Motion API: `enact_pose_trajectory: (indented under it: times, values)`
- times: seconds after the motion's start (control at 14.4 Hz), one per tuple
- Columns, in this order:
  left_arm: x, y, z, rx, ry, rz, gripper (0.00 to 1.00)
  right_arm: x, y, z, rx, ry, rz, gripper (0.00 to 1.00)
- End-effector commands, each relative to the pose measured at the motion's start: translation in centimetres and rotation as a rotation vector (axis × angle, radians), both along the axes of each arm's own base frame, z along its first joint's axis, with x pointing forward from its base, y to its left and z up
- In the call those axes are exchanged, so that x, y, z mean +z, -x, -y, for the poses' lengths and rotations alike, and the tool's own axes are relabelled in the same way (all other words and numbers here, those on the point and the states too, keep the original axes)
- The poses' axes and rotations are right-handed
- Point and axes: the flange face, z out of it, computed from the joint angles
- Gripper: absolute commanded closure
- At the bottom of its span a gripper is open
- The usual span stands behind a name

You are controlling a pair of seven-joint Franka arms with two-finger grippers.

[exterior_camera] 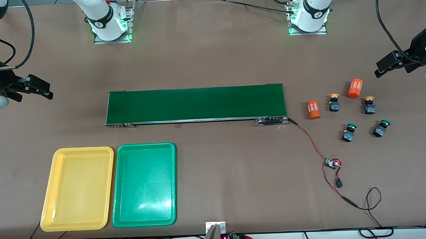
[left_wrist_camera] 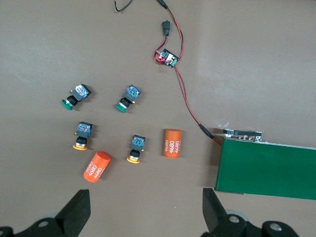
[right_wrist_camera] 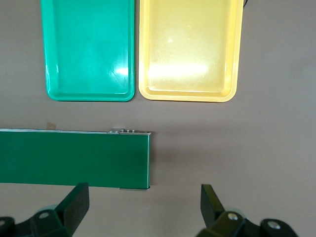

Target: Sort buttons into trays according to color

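On the desk point(exterior_camera: 209, 57): brown top, with a long dark-green conveyor belt point(exterior_camera: 195, 104) lying across its middle.
Open room: bare desk runs between the belt and the arm bases, and also nearer the front camera from the trays to the wiring.
Trays, two: yellow tray point(exterior_camera: 77, 188) and green tray point(exterior_camera: 144, 184) side by side, almost touching, nearer the front camera than the belt, toward the right arm's end; both hold nothing.
Buttons, four: all past the belt's end, toward the left arm's end.
Yellow-capped, two: first yellow button point(exterior_camera: 333, 103) and second yellow button point(exterior_camera: 369, 106), apart from each other.
Green-capped, two: first green button point(exterior_camera: 348, 132) and second green button point(exterior_camera: 380, 128), nearer the front camera than the yellow pair.
Orange cylinders, two: one cylinder point(exterior_camera: 313, 109) between the belt's end and the first yellow button, other cylinder point(exterior_camera: 355, 88) between the two yellow buttons, lying a bit farther from the camera.
Wiring: small circuit board point(exterior_camera: 331, 163) with red-black cable point(exterior_camera: 310, 139) to the belt's end.
Left gripper point(exterior_camera: 383, 68): jaws wide apart, holding nothing, over bare desk by the desk edge, near the buttons.
Right gripper point(exterior_camera: 43, 91): jaws wide apart, holding nothing, over bare desk beside the belt's other end.
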Motion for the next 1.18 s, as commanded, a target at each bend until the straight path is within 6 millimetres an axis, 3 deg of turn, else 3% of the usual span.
enact_pose_trajectory:
  times: [0.0, 0.48, 0.83, 0.97, 1.11]
  values:
    - [0.8, 0.4, 0.2, 0.001, 0.006, 0.0, 0.0, 0.1, 0.0, -0.2, -0.014, -0.014, -0.002, 0.0]
    - [1.5, -0.2, 0.6, -0.004, -0.003, 0.022, 0.0, 0.1, -0.2, -0.2, 0.003, -0.01, 0.003, 0.0]
    - [-0.7, -1.3, 1.0, -0.018, -0.005, -0.042, 0.0, 0.1, -0.2, -0.1, 0.003, -0.01, 0.003, 0.0]
    - [-3.2, -2.1, 1.4, -0.033, -0.003, -0.104, 0.0, 0.0, -0.3, -0.1, 0.004, -0.01, 0.006, 0.0]
    - [-4.1, -2.0, 1.8, -0.042, 0.0, -0.15, 0.0, -0.1, -0.3, -0.2, 0.009, -0.002, 0.005, 0.0]
